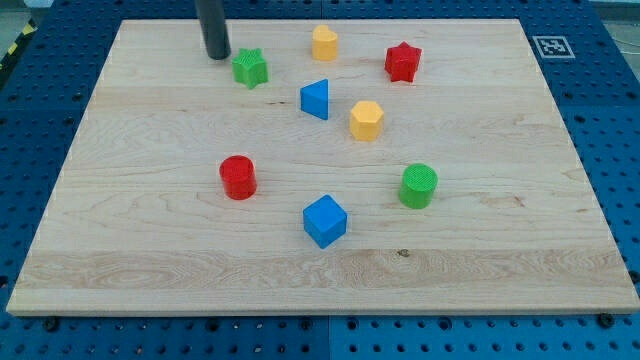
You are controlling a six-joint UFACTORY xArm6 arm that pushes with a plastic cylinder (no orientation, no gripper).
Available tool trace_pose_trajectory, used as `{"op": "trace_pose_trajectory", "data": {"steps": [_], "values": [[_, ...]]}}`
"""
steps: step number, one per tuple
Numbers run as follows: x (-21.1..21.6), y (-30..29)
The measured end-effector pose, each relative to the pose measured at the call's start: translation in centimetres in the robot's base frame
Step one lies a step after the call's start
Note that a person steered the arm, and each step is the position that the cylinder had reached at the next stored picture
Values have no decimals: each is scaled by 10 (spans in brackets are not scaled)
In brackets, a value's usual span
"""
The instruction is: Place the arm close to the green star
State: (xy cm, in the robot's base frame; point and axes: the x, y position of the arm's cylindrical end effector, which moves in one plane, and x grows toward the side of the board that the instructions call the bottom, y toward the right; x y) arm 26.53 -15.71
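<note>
The green star [250, 68] lies near the view's top, left of centre, on the wooden board [150, 250]. My tip [217, 55] stands on the board just to the left of the star and slightly above it, a small gap apart. The dark rod rises from there out of the view's top.
A yellow block [324, 43] and a red star [403, 62] lie to the star's right. A blue triangle [315, 99] and a yellow hexagon [366, 120] lie below those. A red cylinder [238, 177], a blue cube [324, 220] and a green cylinder [418, 186] lie lower down.
</note>
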Motion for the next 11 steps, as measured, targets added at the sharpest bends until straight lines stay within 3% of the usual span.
{"op": "trace_pose_trajectory", "data": {"steps": [1, 4, 5, 8, 11], "values": [[0, -25], [73, -32], [79, -32], [20, -32], [14, -11]]}}
